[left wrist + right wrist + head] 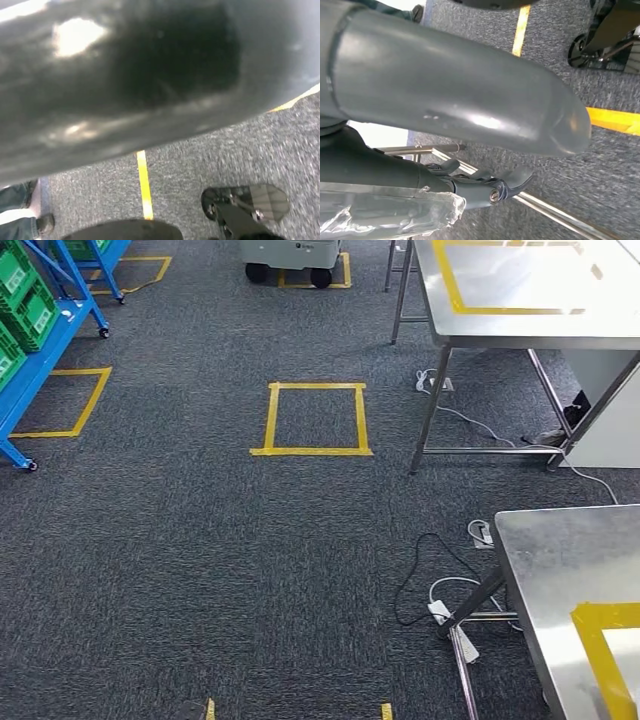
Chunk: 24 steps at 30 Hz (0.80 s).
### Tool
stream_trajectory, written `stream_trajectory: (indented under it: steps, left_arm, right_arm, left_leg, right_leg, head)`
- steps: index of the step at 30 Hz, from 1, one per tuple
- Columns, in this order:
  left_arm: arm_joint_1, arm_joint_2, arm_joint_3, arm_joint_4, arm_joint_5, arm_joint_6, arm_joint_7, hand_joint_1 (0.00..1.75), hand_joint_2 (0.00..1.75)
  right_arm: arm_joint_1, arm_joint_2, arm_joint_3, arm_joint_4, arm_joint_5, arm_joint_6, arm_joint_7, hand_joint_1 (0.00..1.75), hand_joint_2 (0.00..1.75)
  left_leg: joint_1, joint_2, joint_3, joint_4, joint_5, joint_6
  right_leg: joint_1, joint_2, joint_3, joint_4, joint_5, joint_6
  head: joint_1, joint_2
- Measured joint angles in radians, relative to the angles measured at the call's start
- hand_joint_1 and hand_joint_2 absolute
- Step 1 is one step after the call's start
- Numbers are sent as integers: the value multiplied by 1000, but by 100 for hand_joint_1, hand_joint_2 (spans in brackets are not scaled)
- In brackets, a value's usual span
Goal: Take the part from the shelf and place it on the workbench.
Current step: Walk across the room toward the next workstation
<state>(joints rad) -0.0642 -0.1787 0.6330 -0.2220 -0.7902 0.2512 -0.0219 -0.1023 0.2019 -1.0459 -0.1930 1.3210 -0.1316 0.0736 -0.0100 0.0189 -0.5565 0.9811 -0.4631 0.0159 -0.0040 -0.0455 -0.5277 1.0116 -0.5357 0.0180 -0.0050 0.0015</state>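
In the right wrist view my right hand hangs over the carpet, its thick grey thumb across the picture. Below the thumb its dark fingers lie along a grey piece of the hand itself, wrapped in crinkled clear plastic. My left hand is a blurred grey mass close to its wrist camera, and how its fingers lie is hidden. The blue shelf with green crates stands at the far left. A steel workbench with yellow tape is near on the right.
A second steel table stands farther back on the right. Cables and power strips lie on the carpet between the tables. A yellow tape square marks the floor ahead, a white wheeled cart beyond it. A person's shoe is near.
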Motion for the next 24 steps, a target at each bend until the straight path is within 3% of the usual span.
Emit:
stream_trajectory:
  steps: [2, 4, 5, 6, 7, 9, 11, 14, 16, 19, 20, 21, 22, 23, 24]
  left_arm:
    - [-1, -1, -1, 0, -3, -1, -5, 0, 0]
    - [-3, -2, -1, 0, -4, -3, -6, 0, 0]
    - [-3, -2, -2, 0, -5, -3, -7, 0, 0]
    - [-2, -2, -2, 0, -5, -3, -7, 0, 0]
    - [-2, -3, -2, 0, -5, -3, -7, 0, 0]
    - [-2, -4, -2, 0, -5, -3, -7, 0, 0]
    - [-4, -4, -2, 0, -5, -3, -7, 0, 0]
    - [-2, -4, -3, 0, -5, -3, -7, 0, 0]
    - [-1, -3, -4, 0, -6, -3, -7, 0, 0]
    - [-4, -4, -7, 0, -11, -3, -6, 0, 0]
    - [-3, -4, -8, 0, -14, -4, -4, 0, 0]
    - [-2, -4, -8, 0, -16, -4, -1, 0, 0]
    - [0, -4, -9, 0, -19, -4, 2, 0, 0]
    - [1, -4, -9, 0, -20, -4, 6, 0, 0]
    - [1, -4, -10, 0, -22, -4, 8, 0, 0]
  right_arm:
    - [0, 0, 0, 0, 1, -2, 0, 0, 0]
    - [1, 0, 0, 0, 1, -2, 0, 0, 0]
    - [3, 0, 0, 0, 1, -2, 1, 0, 0]
    - [4, 0, 0, 0, 1, -2, 1, 0, 0]
    - [4, 0, 0, 0, 2, -2, 2, 0, 0]
    - [4, 0, 0, 0, 2, -2, 2, 0, 0]
    - [2, 0, 0, 0, 2, -2, 2, 0, 0]
    - [1, 0, 0, 0, 4, -4, 3, 0, 0]
    - [1, 0, 1, 0, 9, -13, 3, 0, 0]
    - [4, 0, 1, 0, 17, -29, 2, 0, 0]
    - [4, 0, 2, 0, 18, -33, 2, 0, 0]
    - [4, 0, 2, 0, 20, -37, 3, 0, 0]
    - [4, 0, 2, 0, 21, -39, 3, 0, 0]
    - [3, 0, 2, 0, 22, -40, 3, 0, 0]
    - [3, 0, 3, 0, 23, -40, 4, 0, 0]
  left_leg:
    - [4, -10, 3, -7, 4, 8]
    - [3, -21, 3, -7, 4, 11]
    - [3, -28, 3, -7, 4, 11]
    - [2, -35, 4, -6, 3, 11]
    - [3, -44, 6, -6, 3, 11]
    - [2, -59, 9, -3, 1, 6]
    - [0, -71, 6, 2, -1, -3]
    - [3, -82, -1, 6, 0, -17]
    - [5, -64, -19, 45, -28, -27]
    - [8, -35, -106, 230, -120, -38]
    - [9, -33, -131, 281, -134, -39]
    - [10, -31, -140, 298, -130, -39]
    - [10, -28, -129, 276, -107, -37]
    - [9, -17, -100, 220, -72, -33]
    - [6, 11, -64, 150, -39, -27]
  right_leg:
    - [-2, 27, -44, 91, -52, 7]
    - [-2, 40, -113, 230, -109, 12]
    - [-2, 42, -137, 272, -117, 13]
    - [-3, 42, -143, 276, -103, 13]
    - [-4, 43, -128, 237, -71, 13]
    - [-8, 61, -62, 92, 2, 13]
    - [-10, 80, -14, -1, 29, 8]
    - [-8, 72, -7, -10, 30, -7]
    - [-9, 57, -5, -14, 32, -20]
    - [-6, 25, -4, -15, 30, -31]
    - [-5, 13, -4, -15, 29, -33]
    - [-3, 1, -3, -15, 27, -34]
    - [-2, -10, -1, -15, 26, -34]
    - [-1, -21, 2, -15, 24, -34]
    - [1, -31, 5, -15, 21, -32]
  head:
    - [4, 0]
    - [7, 0]
    - [7, 0]
    - [7, 0]
    - [7, 0]
    - [7, 0]
    - [7, 0]
    - [6, 0]
    - [2, 0]
    - [-3, 0]
    - [-3, 0]
    - [-3, 0]
    - [-3, 0]
    - [-3, 0]
    - [-3, 0]
